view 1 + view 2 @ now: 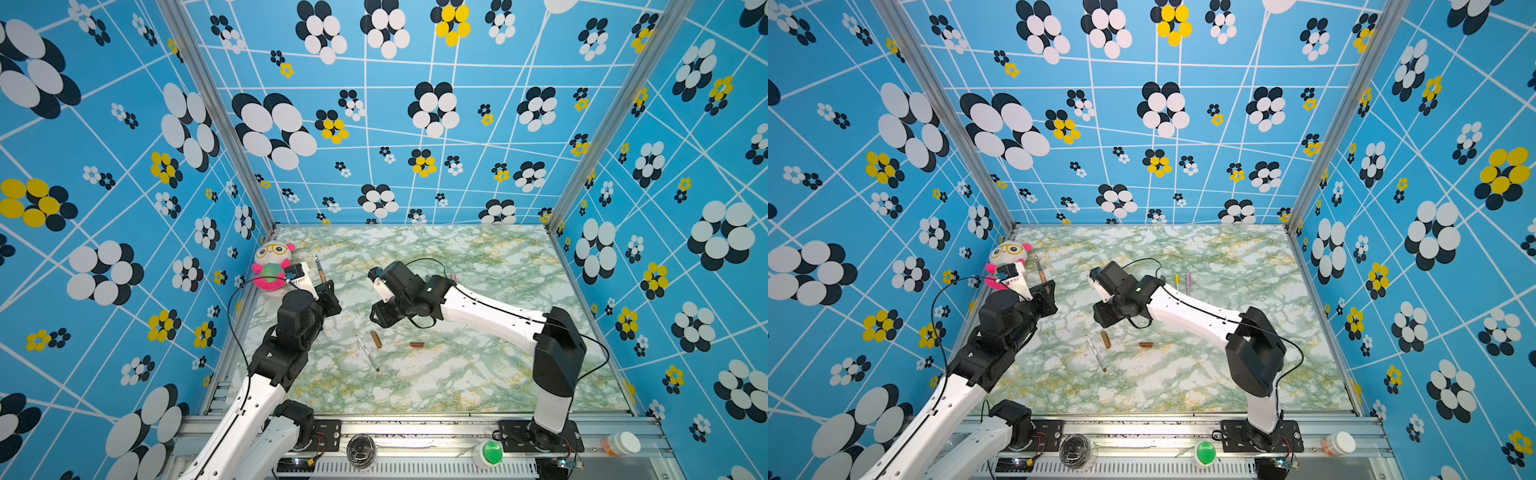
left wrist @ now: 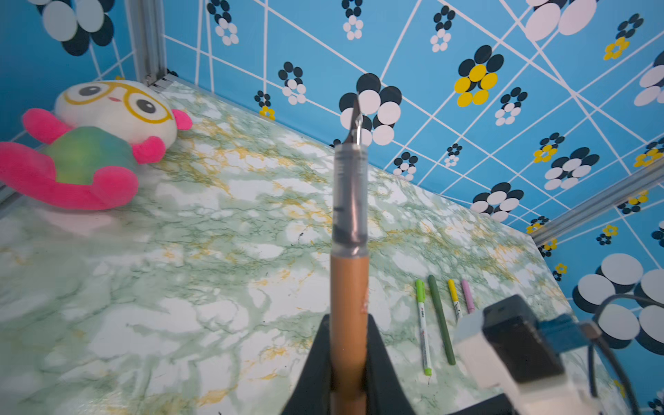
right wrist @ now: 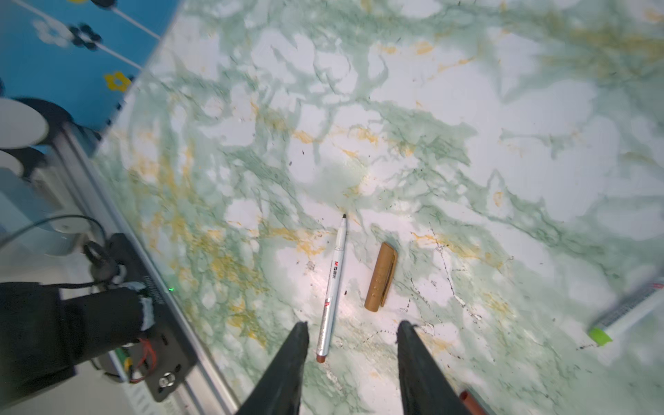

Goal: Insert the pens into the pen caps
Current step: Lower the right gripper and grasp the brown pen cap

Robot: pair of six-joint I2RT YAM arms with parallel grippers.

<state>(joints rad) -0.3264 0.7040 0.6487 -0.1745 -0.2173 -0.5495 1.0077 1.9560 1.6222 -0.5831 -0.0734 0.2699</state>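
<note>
Blue flower-print walls box in my green-veined marble counter; a plush toy sits in its 10 o'clock corner. My left tool is clamped on the brown pen, nib bare and pointing up; my right tool hangs empty, jaws apart, above the brown cap, which lies at its 6 o'clock in both top views. The white pen lies just beside that cap at 7 o'clock, the reddish-brown cap at its 3 o'clock.

Risks, as I judge them: pen and cap both lie in line with my jaws, so closing could catch the wrong one; the reddish-brown cap could be taken by mistake; a skewed push may bend the nib or swivel the pen in my grip.

Both loose caps hold nothing; the row of capped pens, at 2 o'clock of my right tool, has its caps filled.
</note>
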